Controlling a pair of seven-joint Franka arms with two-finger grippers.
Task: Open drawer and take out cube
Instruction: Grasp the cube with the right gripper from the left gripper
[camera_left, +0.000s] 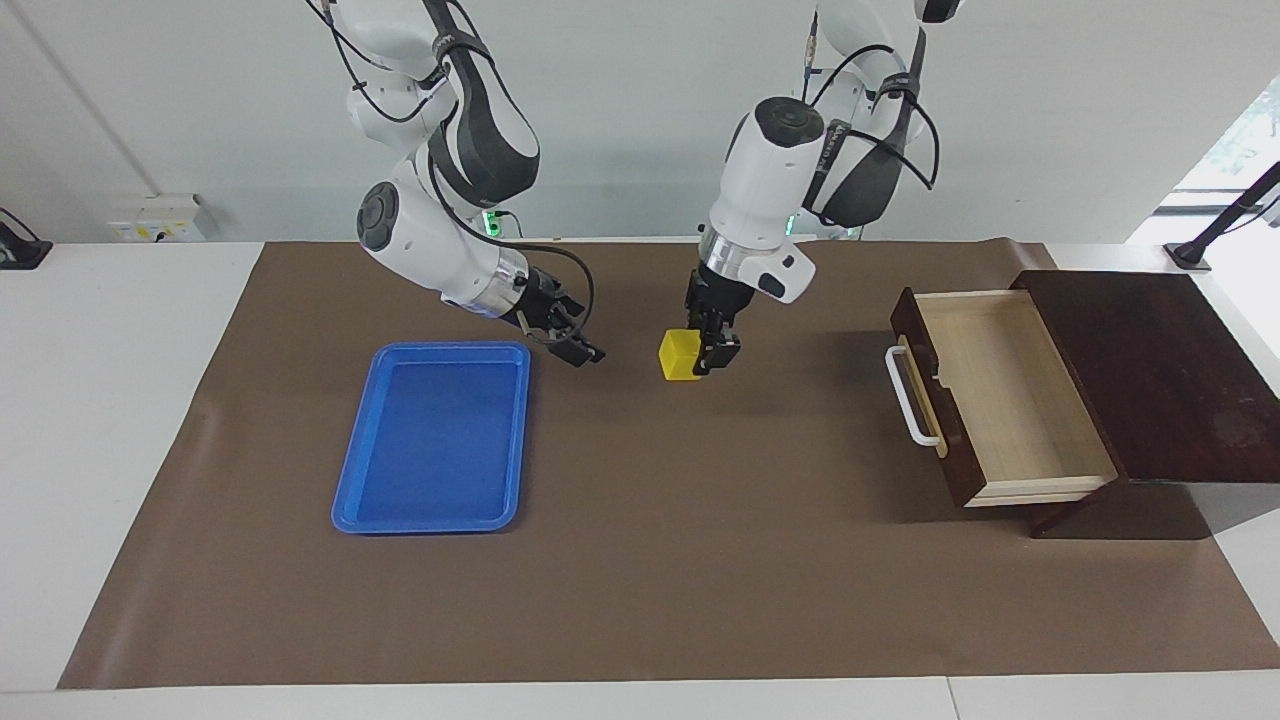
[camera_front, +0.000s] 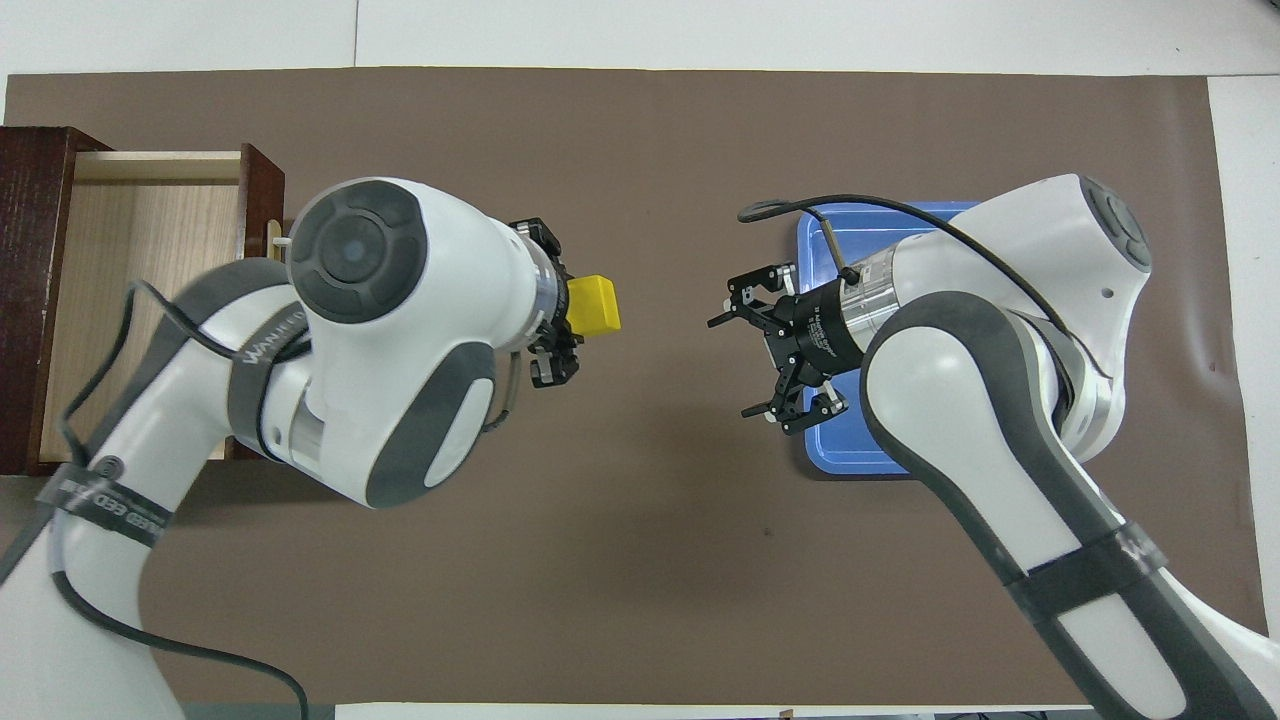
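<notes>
The small yellow cube is up over the brown mat in the middle of the table, with my left gripper shut on it. The drawer of the dark wooden box stands pulled out at the left arm's end, its pale interior bare and its white handle facing the table's middle. My right gripper is open with nothing in it, over the mat beside the blue tray's edge and pointing toward the cube.
A flat blue tray lies on the mat toward the right arm's end, partly covered by the right arm in the overhead view. The brown mat covers most of the white table.
</notes>
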